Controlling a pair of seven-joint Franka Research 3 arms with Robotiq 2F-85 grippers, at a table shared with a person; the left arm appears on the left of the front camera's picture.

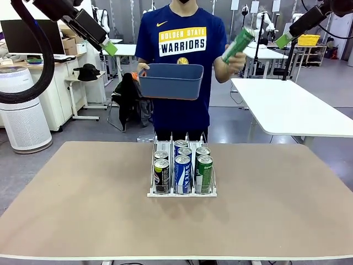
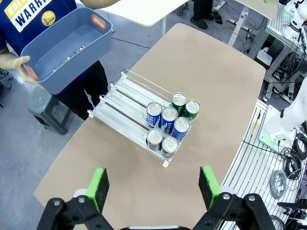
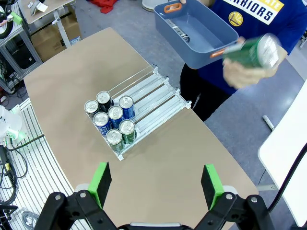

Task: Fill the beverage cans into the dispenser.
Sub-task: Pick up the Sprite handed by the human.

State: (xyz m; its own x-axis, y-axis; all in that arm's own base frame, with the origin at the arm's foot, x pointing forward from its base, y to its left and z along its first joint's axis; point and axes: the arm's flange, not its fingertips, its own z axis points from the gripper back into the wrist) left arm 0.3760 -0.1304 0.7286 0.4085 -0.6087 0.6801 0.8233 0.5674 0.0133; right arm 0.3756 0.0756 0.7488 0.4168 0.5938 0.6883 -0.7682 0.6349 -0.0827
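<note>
My left pincer (image 2: 153, 187) is spread wide, green pads far apart, with nothing between them; it hangs high above the counter (image 1: 83, 210) at my left side. My right pincer (image 3: 156, 184) is spread just as wide and grips nothing, raised high at my right side. The dispenser (image 1: 153, 178) stands on the counter near the middle, toward the person's edge, its three lanes running from the person toward me. Seven cans (image 1: 182, 174) stand upright in it, packed touching at the end nearest me: two black cans (image 1: 161, 179) in the lane on my left, three blue cans (image 2: 168, 119) in the middle lane, and two green cans (image 3: 127, 130) in the lane on my right. The far part of every lane is bare. The person (image 1: 181, 61) stands at the far edge of the counter and holds a blue-grey tub (image 1: 171, 81) in the air at chest height, well above the dispenser, by one of its orange handles. The person's other hand (image 1: 235, 62) holds a further green can (image 1: 237, 45), tilted, raised beside the tub and clear of it. A dark slim item lies on the tub floor; I cannot tell what it is.
</note>
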